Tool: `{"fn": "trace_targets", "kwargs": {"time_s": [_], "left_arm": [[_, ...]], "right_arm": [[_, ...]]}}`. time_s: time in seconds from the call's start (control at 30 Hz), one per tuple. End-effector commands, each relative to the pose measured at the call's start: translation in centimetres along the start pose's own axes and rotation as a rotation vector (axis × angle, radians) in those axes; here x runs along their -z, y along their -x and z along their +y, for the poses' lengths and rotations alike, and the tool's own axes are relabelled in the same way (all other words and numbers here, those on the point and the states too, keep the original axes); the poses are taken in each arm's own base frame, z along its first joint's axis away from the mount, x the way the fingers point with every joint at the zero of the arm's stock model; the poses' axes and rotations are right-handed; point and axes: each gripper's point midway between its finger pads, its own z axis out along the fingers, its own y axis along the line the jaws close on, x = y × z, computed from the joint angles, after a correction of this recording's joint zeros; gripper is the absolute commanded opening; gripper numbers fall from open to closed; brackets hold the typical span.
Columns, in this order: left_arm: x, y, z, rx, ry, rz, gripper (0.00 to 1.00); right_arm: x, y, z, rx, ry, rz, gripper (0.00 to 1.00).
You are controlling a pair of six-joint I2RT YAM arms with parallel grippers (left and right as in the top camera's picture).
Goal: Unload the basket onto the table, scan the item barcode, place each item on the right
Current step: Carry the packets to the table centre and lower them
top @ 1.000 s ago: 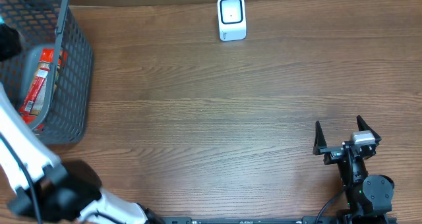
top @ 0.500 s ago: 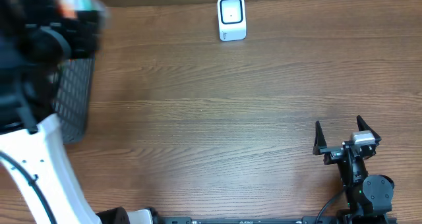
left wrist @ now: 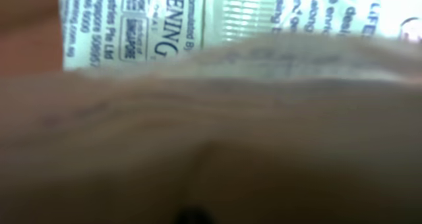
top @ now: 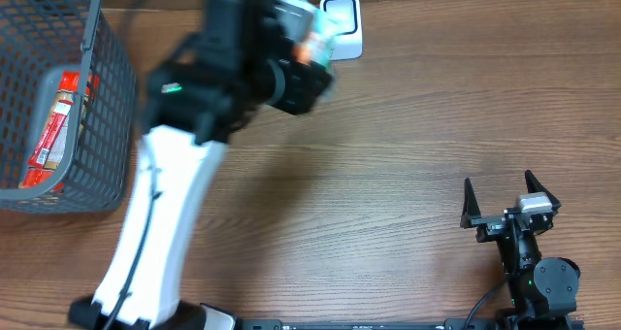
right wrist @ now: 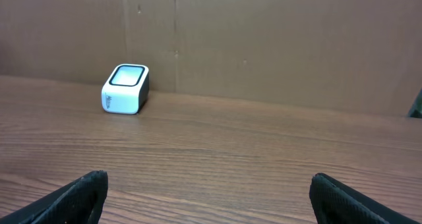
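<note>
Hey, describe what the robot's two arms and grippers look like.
The left arm has a long white link with a thin black cable along it, black joints and a small green light. The right arm is black, with a grey block behind the right gripper's two pointed black fingers.

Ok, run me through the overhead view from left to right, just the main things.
Basket → left arm → scanner → right fingers.
</note>
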Motion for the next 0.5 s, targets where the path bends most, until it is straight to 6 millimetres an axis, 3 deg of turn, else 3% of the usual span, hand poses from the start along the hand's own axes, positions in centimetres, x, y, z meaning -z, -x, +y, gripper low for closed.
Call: {"fn": "trace_targets", "kwargs": {"time_s": [0.0,0.23,0.47], "left_arm": [[-5.3,-2.3,-3.2,0.009,-0.049,0.086,0.45],[-14.5,-7.1,-8.2,-0.06,-0.105,0.223,0.46],[-20.4,-9.3,-11.7,-0.075,-0.141,0.273,0.46]], "right_arm": [[0.0,-0.2,0.0,0.001,0.001,-0.003,1.0],[0.0,-0.2,0.0,0.001,0.001,-0.003,1.0],[0.0,-0.2,0.0,0.001,0.001,-0.003,1.0]]}}
